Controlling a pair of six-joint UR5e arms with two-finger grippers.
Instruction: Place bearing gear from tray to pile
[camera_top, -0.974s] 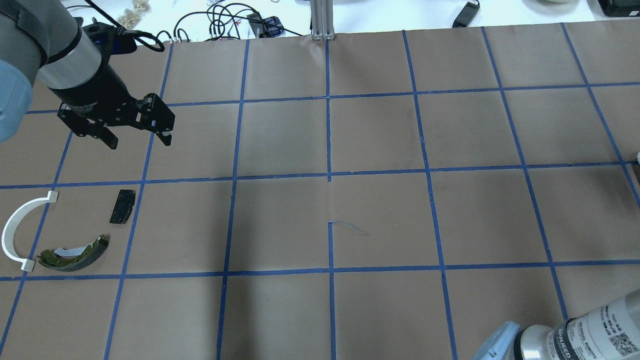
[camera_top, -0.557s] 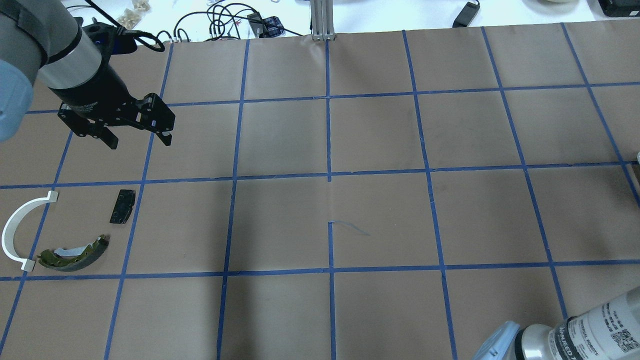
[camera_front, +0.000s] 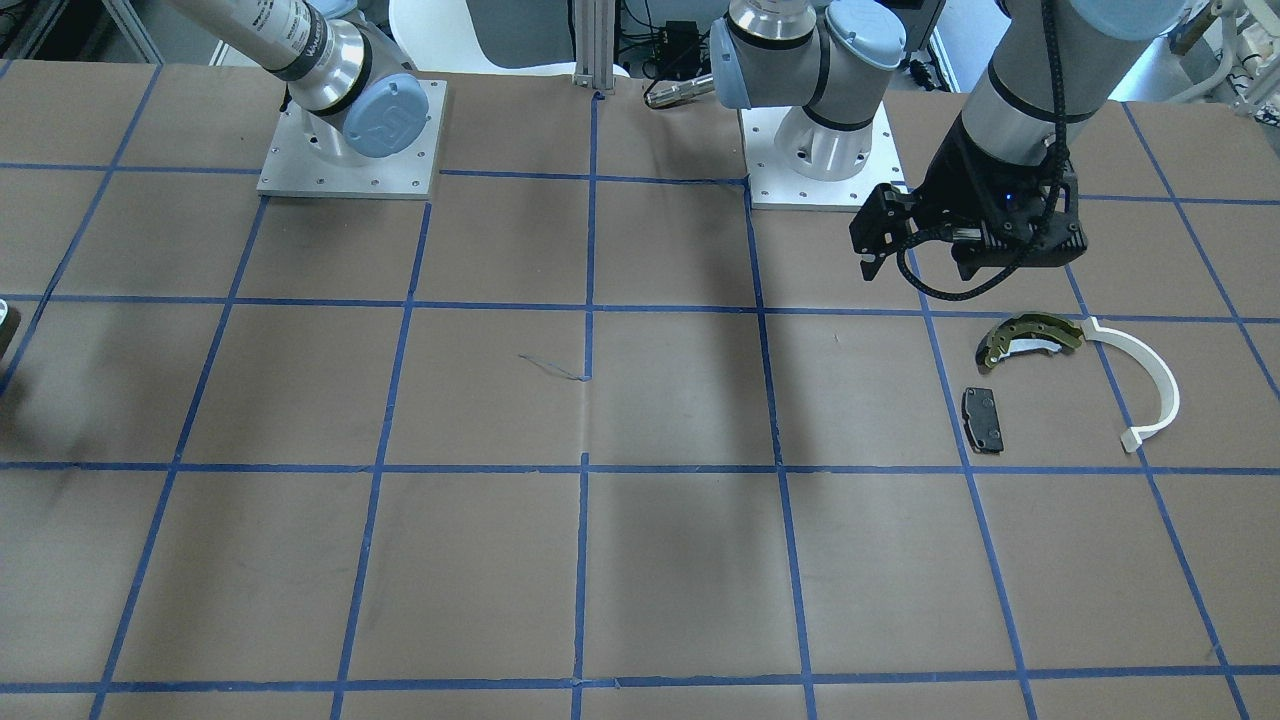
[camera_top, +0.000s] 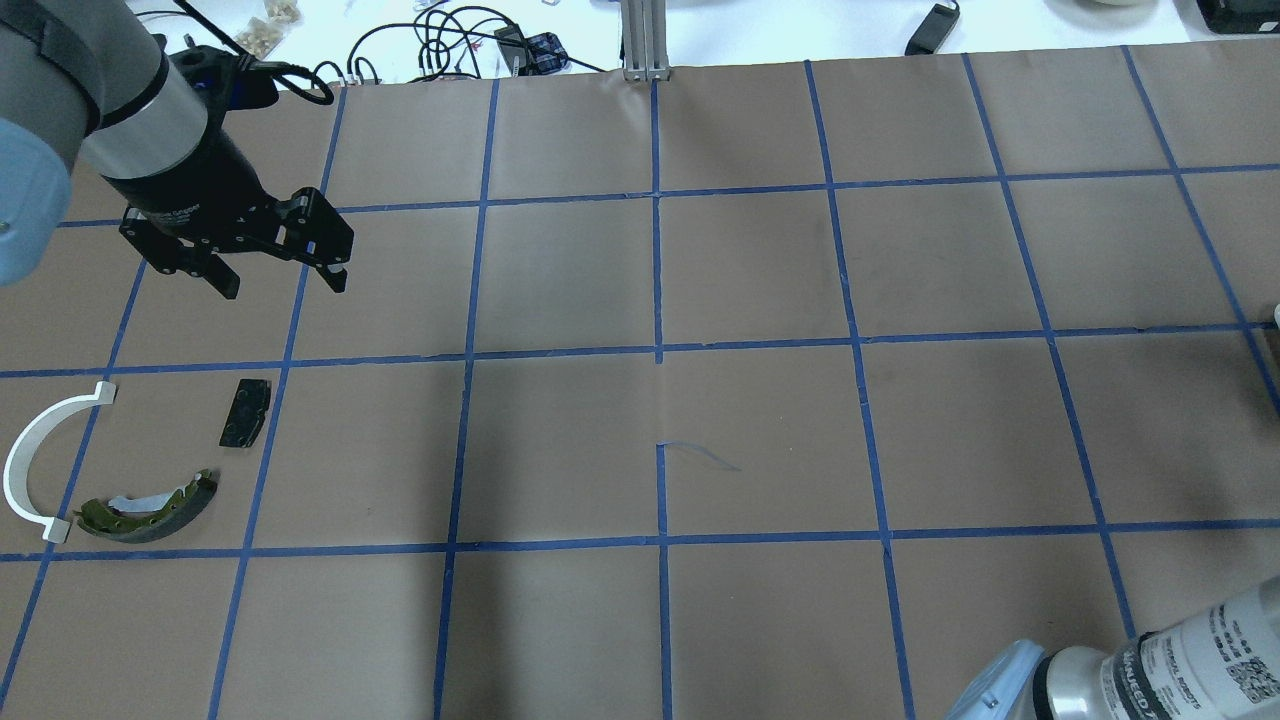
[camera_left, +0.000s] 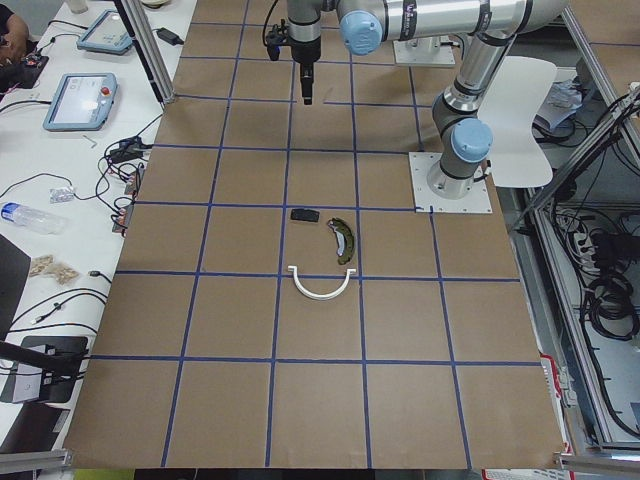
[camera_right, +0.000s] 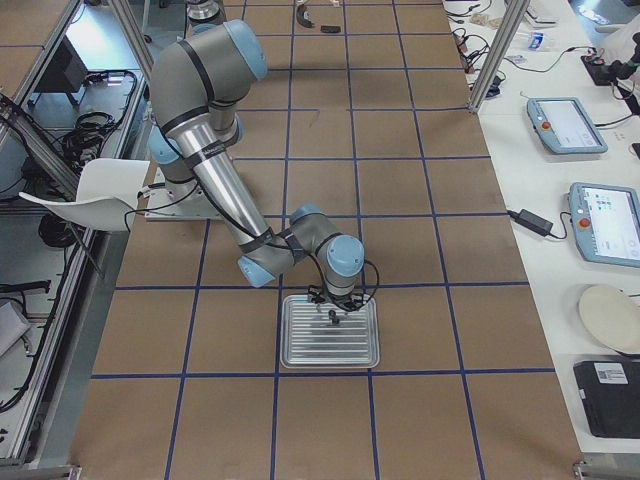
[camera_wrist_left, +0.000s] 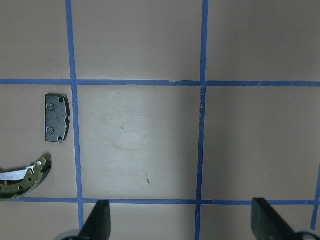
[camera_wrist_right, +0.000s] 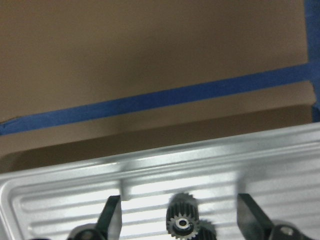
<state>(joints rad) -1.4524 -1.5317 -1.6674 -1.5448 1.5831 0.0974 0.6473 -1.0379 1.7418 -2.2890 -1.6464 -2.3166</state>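
The pile lies at the table's left: an olive-and-black brake shoe (camera_top: 150, 510), a small black pad (camera_top: 245, 412) and a white plastic arc (camera_top: 40, 460). They also show in the front view: shoe (camera_front: 1030, 338), pad (camera_front: 982, 418), arc (camera_front: 1150, 385). My left gripper (camera_top: 280, 283) is open and empty, hovering beyond the pad. The ribbed metal tray (camera_right: 300, 355) sits at the table's right end. My right gripper (camera_wrist_right: 181, 215) is open and low over the tray (camera_wrist_right: 60, 200). Its fingers stand on either side of the small dark bearing gear (camera_wrist_right: 182, 222), apart from it.
An aluminium post (camera_top: 645, 40) and cables (camera_top: 450, 40) stand at the table's far edge. The two arm base plates (camera_front: 350, 140) sit on the robot's side. A side bench with tablets (camera_right: 570, 125) runs along the far side.
The left gripper has shifted very slightly and stays open. The pile has not moved.
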